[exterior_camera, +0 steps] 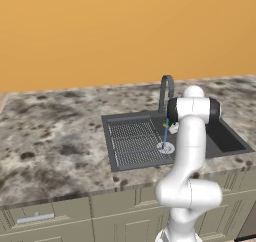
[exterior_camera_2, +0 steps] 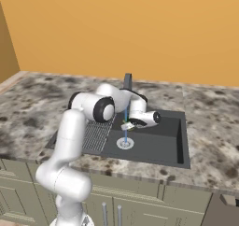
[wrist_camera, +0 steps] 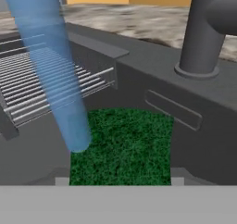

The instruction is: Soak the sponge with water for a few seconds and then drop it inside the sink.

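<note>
Dark green-topped square sponge (wrist_camera: pixel 121 146) clamped in your fingers, thin light-blue water stream (wrist_camera: pixel 51 65) alongside, over dark grey sink (wrist_camera: pixel 152 75).

The sponge (wrist_camera: pixel 122 146) has a rough, fibrous dark green top. The sink (wrist_camera: pixel 152 75) looks matt dark grey, its drainboard (exterior_camera: pixel 135 142) ribbed. The countertop (exterior_camera: pixel 50 136) is speckled stone, the water (wrist_camera: pixel 53 65) translucent blue.

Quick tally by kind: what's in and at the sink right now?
sponge: 1
water stream: 1
faucet: 1
drain: 1
ribbed drainboard: 1
sink: 1
Total: 6
</note>
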You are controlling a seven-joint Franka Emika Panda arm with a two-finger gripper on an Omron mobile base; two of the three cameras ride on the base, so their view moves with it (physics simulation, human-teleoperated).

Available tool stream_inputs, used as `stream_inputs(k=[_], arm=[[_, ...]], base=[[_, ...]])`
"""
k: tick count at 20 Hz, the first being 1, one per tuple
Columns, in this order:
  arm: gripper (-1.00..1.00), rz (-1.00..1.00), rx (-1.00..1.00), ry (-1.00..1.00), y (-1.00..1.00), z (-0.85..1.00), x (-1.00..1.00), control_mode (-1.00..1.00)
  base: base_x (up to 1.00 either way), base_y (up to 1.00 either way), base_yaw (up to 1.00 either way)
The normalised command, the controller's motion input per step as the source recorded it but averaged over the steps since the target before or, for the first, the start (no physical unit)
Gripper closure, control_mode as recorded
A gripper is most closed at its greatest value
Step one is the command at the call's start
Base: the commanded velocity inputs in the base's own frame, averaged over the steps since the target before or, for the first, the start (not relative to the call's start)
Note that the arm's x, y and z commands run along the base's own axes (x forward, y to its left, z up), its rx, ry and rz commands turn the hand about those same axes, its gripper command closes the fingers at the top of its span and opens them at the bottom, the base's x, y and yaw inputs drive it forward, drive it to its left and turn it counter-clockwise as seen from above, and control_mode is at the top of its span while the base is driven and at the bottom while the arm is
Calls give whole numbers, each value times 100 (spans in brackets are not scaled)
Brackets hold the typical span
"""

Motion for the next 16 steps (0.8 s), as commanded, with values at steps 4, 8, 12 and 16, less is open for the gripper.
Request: stream_inputs(k=[4,8,12,16], arm=[[100,0,0,0,0,-14,27,-100],[100,0,1,0,0,0,-4,-100],[100,0,2,0,0,0,-14,-100],[100,0,4,0,0,0,-36,-100]], base=[[0,0,0],[0,0,0],[0,0,0],[0,0,0]])
